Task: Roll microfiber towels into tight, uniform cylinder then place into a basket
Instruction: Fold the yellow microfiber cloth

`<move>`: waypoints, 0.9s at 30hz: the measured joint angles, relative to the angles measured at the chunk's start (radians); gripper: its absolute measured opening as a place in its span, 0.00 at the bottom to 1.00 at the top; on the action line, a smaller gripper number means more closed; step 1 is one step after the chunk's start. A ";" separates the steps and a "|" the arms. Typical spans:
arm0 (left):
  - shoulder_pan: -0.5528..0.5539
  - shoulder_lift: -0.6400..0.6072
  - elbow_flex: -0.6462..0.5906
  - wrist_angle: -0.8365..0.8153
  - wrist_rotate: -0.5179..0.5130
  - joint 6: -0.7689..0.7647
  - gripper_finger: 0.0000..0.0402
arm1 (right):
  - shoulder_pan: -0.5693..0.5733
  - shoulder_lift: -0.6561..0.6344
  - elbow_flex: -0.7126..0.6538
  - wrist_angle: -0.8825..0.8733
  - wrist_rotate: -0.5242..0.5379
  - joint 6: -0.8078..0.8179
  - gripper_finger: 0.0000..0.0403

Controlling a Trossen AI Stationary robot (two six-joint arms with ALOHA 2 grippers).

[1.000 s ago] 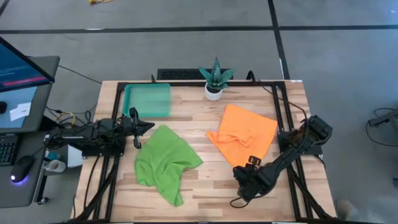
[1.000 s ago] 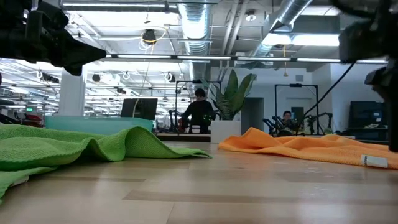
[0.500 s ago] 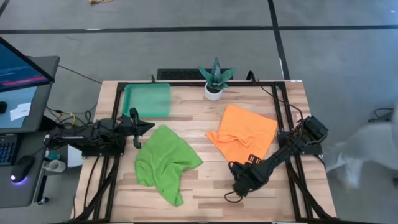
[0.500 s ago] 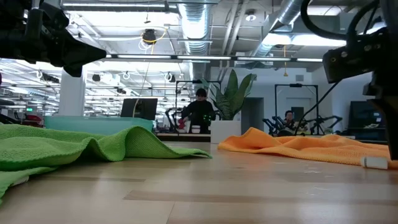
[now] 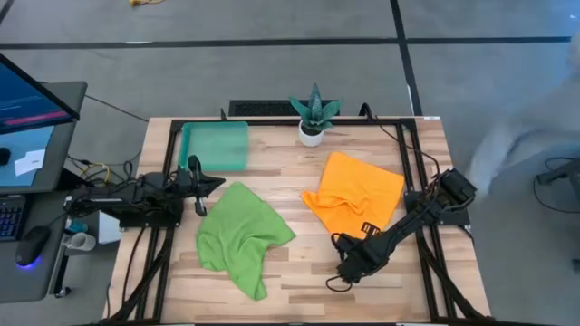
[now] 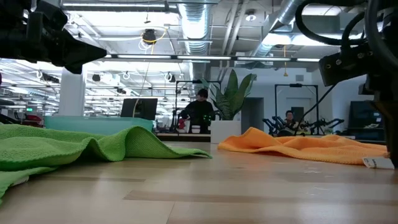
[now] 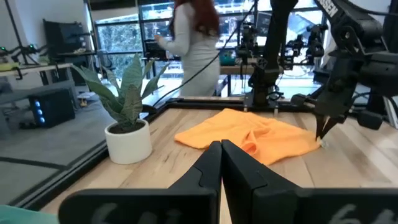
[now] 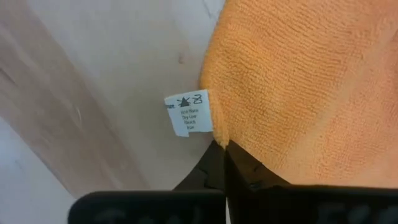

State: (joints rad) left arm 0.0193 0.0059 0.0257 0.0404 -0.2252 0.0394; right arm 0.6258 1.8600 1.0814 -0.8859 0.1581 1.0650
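The orange towel [image 5: 355,197] lies crumpled on the table's right half, its small white tag [image 8: 189,112] at the near corner. My right gripper [image 8: 221,145] points down at that corner, shut on the towel's edge beside the tag; it also shows in the high view [image 5: 352,246]. The green towel [image 5: 239,237] lies rumpled left of centre, touched by nothing. The teal basket [image 5: 215,145] stands at the far left. My left gripper [image 7: 221,149] is shut and level at the table's left edge [image 5: 207,185], holding nothing. My right gripper pinches the orange towel's edge [image 8: 217,134] at its near corner, right beside the white tag. The fingers come from above, pointing steeply down. The towel lies slack on the table; one layer or several, I cannot tell.
A small white pot with a spiky green plant [image 5: 314,116] stands at the far edge, between basket and orange towel. Bare wood shows along the near edge [image 5: 308,290]. People show in the room beyond the table.
My right gripper has gone a little toward the table's left and down, onto the orange towel's near corner. Both towels lie where they were.
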 joint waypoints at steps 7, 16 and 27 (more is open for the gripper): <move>0.000 0.000 0.000 0.018 0.000 0.002 0.00 | -0.003 0.004 0.087 -0.010 0.023 -0.053 0.03; 0.000 0.000 0.002 0.020 0.007 -0.064 0.00 | -0.001 0.002 0.173 0.002 0.027 -0.097 0.04; 0.000 0.000 0.003 0.053 -0.014 -0.104 0.31 | -0.006 0.000 0.219 -0.005 0.026 -0.131 0.03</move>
State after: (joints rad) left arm 0.0196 0.0059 0.0284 0.0933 -0.2395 -0.0645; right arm 0.6193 1.8603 1.3005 -0.8908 0.1844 0.9336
